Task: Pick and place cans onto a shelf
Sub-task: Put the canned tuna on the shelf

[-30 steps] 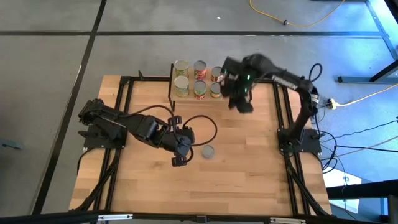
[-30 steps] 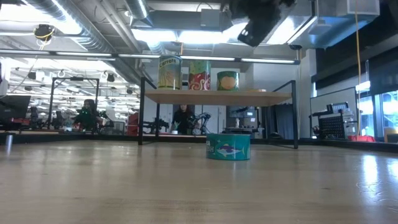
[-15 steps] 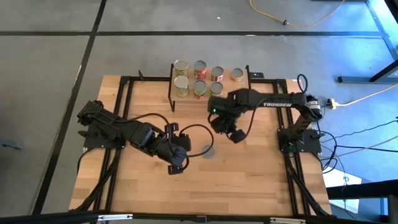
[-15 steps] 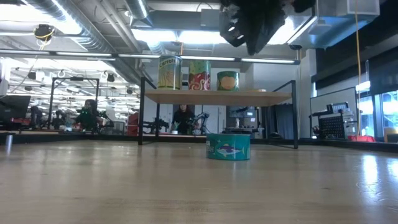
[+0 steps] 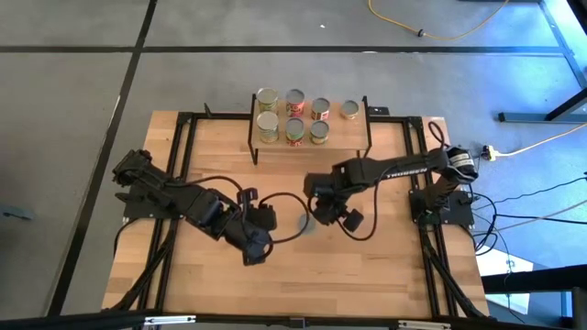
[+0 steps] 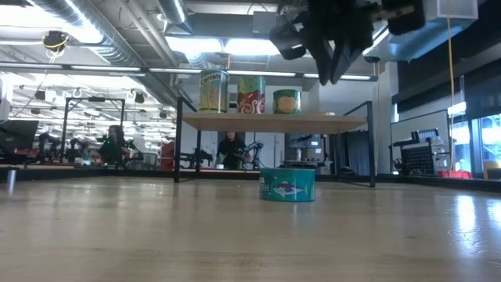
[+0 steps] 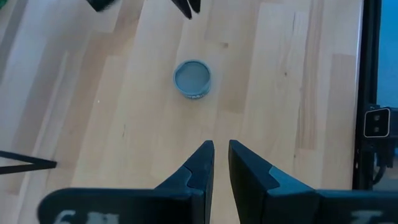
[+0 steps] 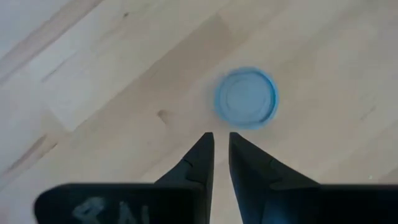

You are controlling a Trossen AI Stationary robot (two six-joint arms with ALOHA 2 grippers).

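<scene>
Swung away from the shelf (image 5: 310,117), the right pincer (image 8: 221,149) now hovers mid-bench over the teal can (image 8: 245,98), fingers nearly clenched, grasping nothing; it looks set to reach for this can next.

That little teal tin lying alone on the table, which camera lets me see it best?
The low view: the teal tin shows its fish label side-on. The right wrist view and left wrist view show only its lid from above. In the high view a cable crosses it.
</scene>
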